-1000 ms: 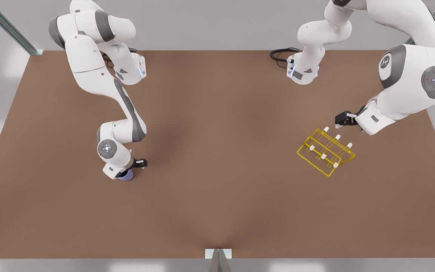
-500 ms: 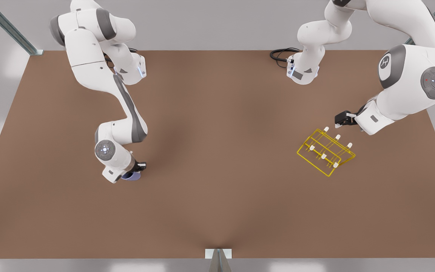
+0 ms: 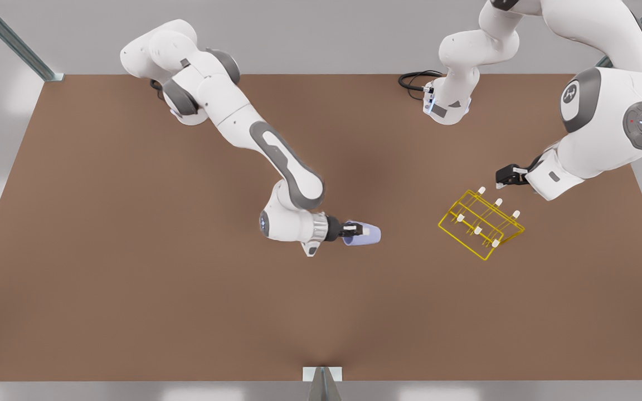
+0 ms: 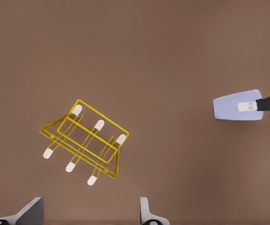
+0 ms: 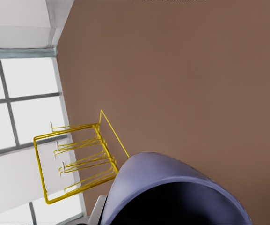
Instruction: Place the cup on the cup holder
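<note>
The right pincer [image 3: 354,229], arm outstretched, holds the cup [image 3: 366,234] sideways; the left pincer [image 3: 504,177] waits wide.

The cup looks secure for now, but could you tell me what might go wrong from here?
1. The right end effector pinches only one wall of the cup, held sideways, so it could pivot or slip in transit.
2. The cup holder is light wire; a misaligned cup could push or tip it.
3. The left end effector hovers open beside the pegs, so the arms could crowd each other there.
</note>
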Motion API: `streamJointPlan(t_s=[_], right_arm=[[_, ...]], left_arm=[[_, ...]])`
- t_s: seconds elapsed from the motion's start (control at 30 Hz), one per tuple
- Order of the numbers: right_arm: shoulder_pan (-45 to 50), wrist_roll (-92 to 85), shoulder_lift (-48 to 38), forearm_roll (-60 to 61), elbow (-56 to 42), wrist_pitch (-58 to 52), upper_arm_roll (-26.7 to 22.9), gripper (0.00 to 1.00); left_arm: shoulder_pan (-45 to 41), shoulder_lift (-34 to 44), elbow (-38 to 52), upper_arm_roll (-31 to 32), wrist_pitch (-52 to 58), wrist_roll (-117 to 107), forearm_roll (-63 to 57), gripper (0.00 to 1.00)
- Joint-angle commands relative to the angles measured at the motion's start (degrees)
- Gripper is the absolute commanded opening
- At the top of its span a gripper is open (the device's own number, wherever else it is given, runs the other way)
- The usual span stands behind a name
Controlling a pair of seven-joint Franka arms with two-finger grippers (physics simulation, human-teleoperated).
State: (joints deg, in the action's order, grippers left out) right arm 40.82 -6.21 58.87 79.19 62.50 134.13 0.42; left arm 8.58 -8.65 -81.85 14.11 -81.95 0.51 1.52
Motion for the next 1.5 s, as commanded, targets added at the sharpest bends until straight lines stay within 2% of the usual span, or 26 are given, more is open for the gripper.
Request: streamJointPlan(t_s=[0.0, 0.23, 0.4, 0.43, 0.47, 0.73, 0.83, 0.93, 1.0, 1.07, 1.13, 1.17, 1.2, 1.23, 1.27, 1.3, 1.37, 1.43, 1.47], right_arm=[[0.14, -37.02, 2.56, 7.29, -1.77, 3.68, 0.02, 0.21], [1.45, -36.77, 8.54, 7.91, -5.99, 3.77, -0.06, 0.21], [1.45, -36.77, 9.51, 10.01, -6.43, 3.86, -0.06, 0.21], [1.45, -36.77, 9.51, 10.72, -6.43, 3.86, 0.02, 0.67], [1.45, -37.03, 9.51, 11.42, -6.34, 3.86, 0.02, 1.0], [-0.22, -37.47, 7.5, 11.6, -2.57, 2.72, -0.06, 1.0], [-1.8, -37.56, 4.94, 8.35, 1.31, 0.25, -0.06, 1.0], [-2.85, -37.3, 3.36, 8.26, 3.24, -2.21, -0.06, 1.0], [-4.08, -37.3, 1.52, 8.0, 5.44, -3.87, -0.06, 1.0], [-8.29, -37.3, -0.33, 2.65, 7.55, -11.42, -0.06, 1.0], [-16.82, -37.65, -1.12, -10.53, 7.64, -33.57, -0.68, 1.0], [-17.97, -39.05, -2.7, -21.35, 6.93, -41.57, -4.28, 1.0], [-18.15, -38.97, -3.32, -25.66, 4.3, -51.5, -10.86, 1.0], [-18.84, -38.53, -3.67, -32.4, 0.27, -55.63, -15.96, 1.0], [-19.38, -32.49, -9.2, -47.79, -0.27, -56.35, -15.71, 1.0], [-19.82, -14.91, -16.23, -56.68, 0.25, -61.52, -14.48, 1.0], [-21.31, 19.03, -27.48, -66.27, 1.83, -66.89, -7.54, 1.0], [-21.13, 28.26, -35.22, -74.61, 1.92, -69.27, -5.61, 1.0], [-21.4, 29.15, -39.88, -79.71, 2.8, -69.35, -2.0, 1.0]], left_arm=[[-0.06, 0.04, 0.03, 0.04, 0.12, -0.07, -0.03, 1.0], [-0.85, -0.23, 0.03, 0.22, 0.12, -4.37, -0.11, 1.0], [-1.9, -0.23, 0.11, 0.4, 0.12, -4.81, -0.11, 1.0], [-2.25, -0.23, 0.11, 0.4, 0.12, -6.57, -0.29, 1.0], [-2.87, -0.23, 0.11, 0.4, 0.12, -7.18, -0.2, 1.0], [-10.51, -0.23, 0.9, 0.4, -0.58, -29.86, 0.24, 1.0], [-13.06, -6.82, 5.12, 0.4, -0.67, -39.44, 0.06, 1.0], [-14.99, -12.0, 5.12, 0.48, -5.24, -56.22, 0.06, 1.0], [-19.47, -14.29, 5.12, 0.4, -7.43, -62.9, -0.29, 1.0], [-22.63, -17.71, 4.95, 0.4, -14.88, -78.8, -0.46, 1.0], [-24.75, -18.51, 1.17, 0.31, -25.71, -90.15, -0.9, 1.0], [-25.01, -18.68, 0.03, 0.31, -29.83, -95.15, -0.99, 1.0], [-25.54, -19.65, 0.11, -0.39, -36.52, -96.13, -0.9, 1.0], [-25.72, -20.27, 0.2, -0.4, -36.61, -97.61, -0.9, 1.0], [-25.72, -20.27, 0.11, -0.4, -36.7, -107.72, -0.82, 1.0], [-26.51, -20.35, 0.11, -0.4, -38.46, -109.23, -0.73, 1.0], [-26.6, -21.23, -2.25, -0.4, -40.74, -117.39, -0.82, 1.0], [-27.48, -21.32, -3.75, -0.48, -42.94, -131.01, -0.82, 1.0], [-27.21, -21.32, -3.75, -0.4, -43.12, -133.83, -0.55, 1.0]])
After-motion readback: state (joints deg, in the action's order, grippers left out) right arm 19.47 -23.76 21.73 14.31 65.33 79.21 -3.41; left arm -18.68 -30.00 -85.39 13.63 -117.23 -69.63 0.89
